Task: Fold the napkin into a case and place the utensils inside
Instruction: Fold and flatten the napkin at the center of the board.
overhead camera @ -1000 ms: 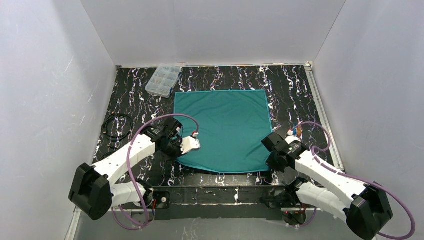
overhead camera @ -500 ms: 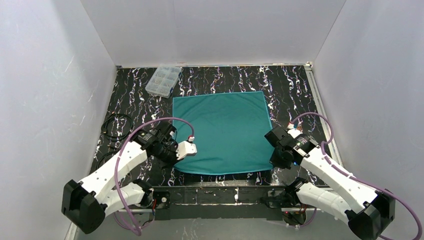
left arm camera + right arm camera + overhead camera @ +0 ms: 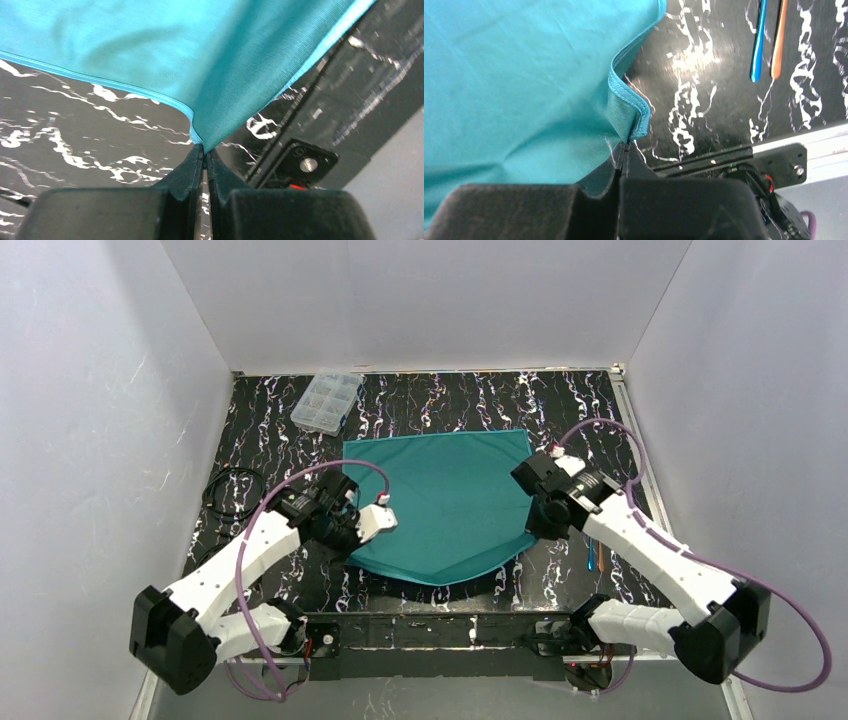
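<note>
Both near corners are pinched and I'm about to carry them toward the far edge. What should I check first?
1. Left gripper shut on the napkin's near left corner: ok.
2. Right gripper shut on the near right corner: ok, though it holds only the curled hem.
3. Near edge clear of the table: cannot tell; its middle sags.
4. Far edge lying flat: ok.
5. Utensils apart from the cloth: ok, on the table to its right.
6. Plastic box out of the fold path: ok, beyond the far left corner.
</note>
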Controlling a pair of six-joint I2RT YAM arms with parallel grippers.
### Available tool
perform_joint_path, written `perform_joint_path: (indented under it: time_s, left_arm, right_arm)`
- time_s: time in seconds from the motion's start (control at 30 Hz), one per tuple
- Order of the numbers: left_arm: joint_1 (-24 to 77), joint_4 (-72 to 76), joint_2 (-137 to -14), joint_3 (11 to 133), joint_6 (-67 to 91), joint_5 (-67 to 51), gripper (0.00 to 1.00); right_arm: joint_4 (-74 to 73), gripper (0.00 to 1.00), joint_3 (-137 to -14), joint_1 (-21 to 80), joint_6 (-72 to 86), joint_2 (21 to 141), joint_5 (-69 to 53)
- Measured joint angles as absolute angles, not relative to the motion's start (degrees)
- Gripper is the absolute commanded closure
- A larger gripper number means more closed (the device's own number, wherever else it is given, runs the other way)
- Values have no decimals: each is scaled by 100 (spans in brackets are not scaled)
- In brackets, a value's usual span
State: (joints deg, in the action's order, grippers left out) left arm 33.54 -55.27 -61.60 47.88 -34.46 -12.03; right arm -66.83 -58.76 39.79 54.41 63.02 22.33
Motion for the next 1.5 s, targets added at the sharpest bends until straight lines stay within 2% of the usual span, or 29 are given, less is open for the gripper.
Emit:
perform_joint_path:
  time_s: [0.33, 0.67, 0.97, 1.5]
  left_arm:
    - [3052, -4545, -6963, 5553, -2989, -342, 100]
    - [2700, -3999, -7653, 5992, -3041, 285, 100]
    - [2681, -3559, -8346, 6375, -2950, 563, 100]
    - [2381, -2985, -8803, 6539, -2930, 1004, 100]
  right_arm:
    - [-5787, 99, -6576, 3920, 4825, 7494, 2797]
    - [-4858, 99, -6919, 3247, 4451, 8215, 2917]
    - [-4364, 99, -7153, 2982, 4265, 8602, 2943]
    - [-3795, 99, -7343, 2493, 3997, 9384, 2829]
